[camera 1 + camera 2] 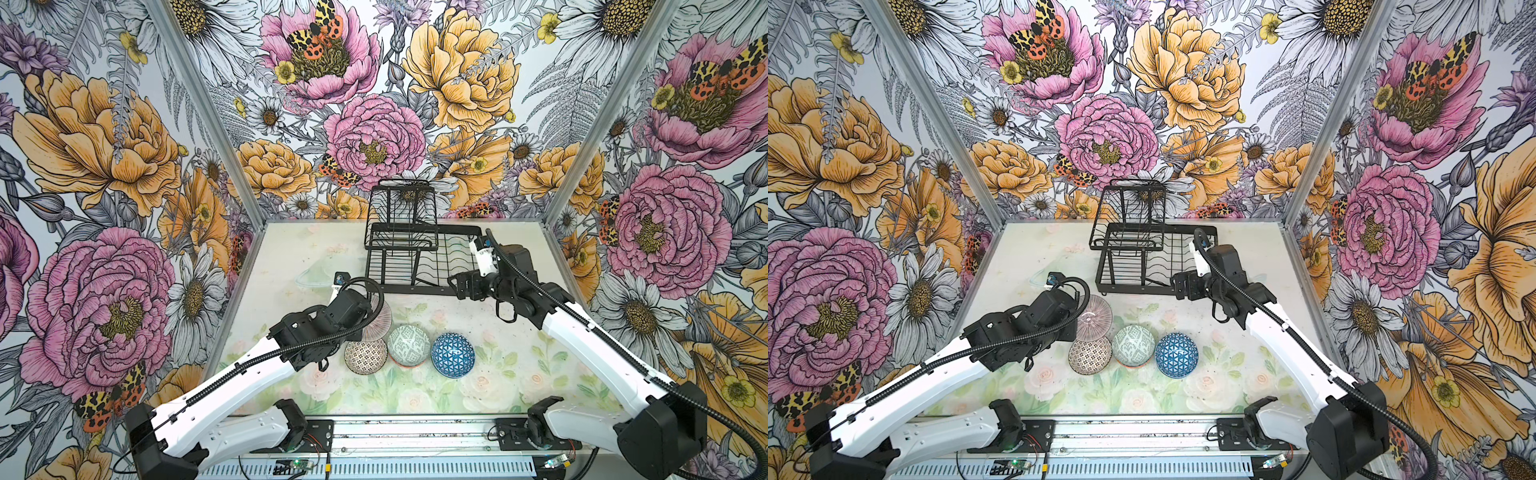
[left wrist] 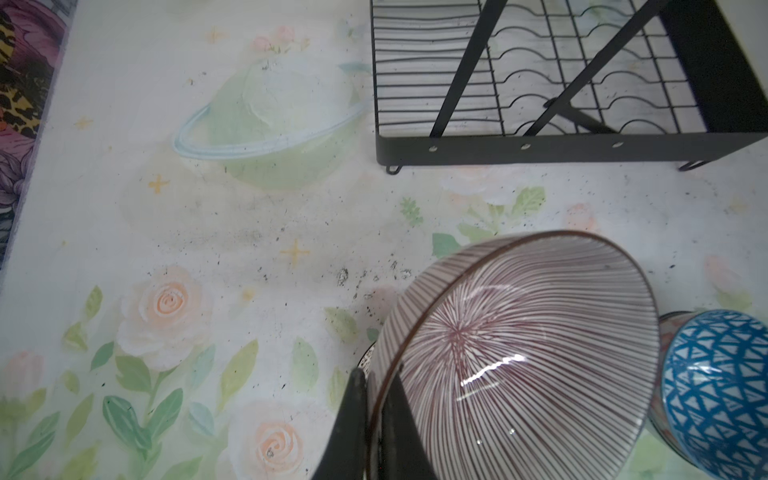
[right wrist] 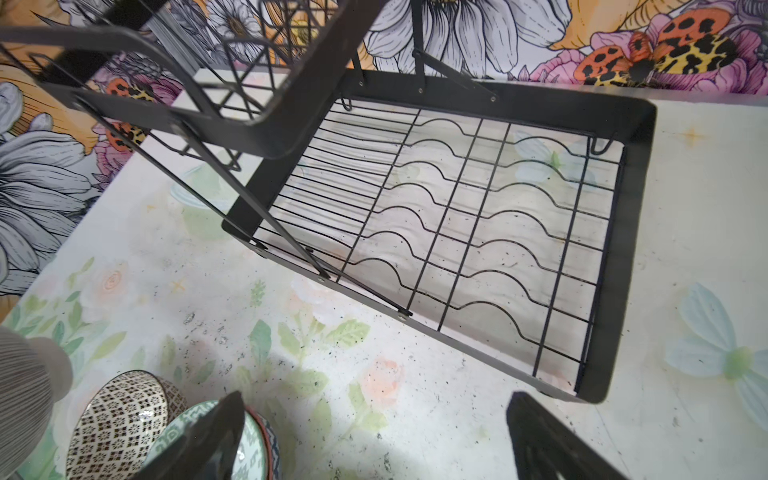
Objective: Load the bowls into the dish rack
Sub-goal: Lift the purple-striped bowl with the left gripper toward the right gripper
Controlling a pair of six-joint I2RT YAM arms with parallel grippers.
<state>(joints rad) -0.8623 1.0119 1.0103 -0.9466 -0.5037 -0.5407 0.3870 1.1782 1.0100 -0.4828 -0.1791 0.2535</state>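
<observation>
No legible text, 0 labels or numbers in any view.
Surfaces carry pattern only: radiating lines on the striped bowl (image 2: 519,353), a dot-and-square motif on the dotted bowl (image 1: 365,356), triangles on the blue bowl (image 1: 453,354), printed flowers and moths on the walls (image 1: 374,137), painted roses on the table mat (image 1: 415,395). Any marking on the small circuit board (image 1: 291,464) at the front rail is too small to read.

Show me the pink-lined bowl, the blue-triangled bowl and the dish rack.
pink-lined bowl (image 2: 519,353): left wrist view, on its striped inside.
blue-triangled bowl (image 1: 453,355): a top view, on its patterned outside.
dish rack (image 3: 631,249): right wrist view, on the base tray's side wall.
</observation>
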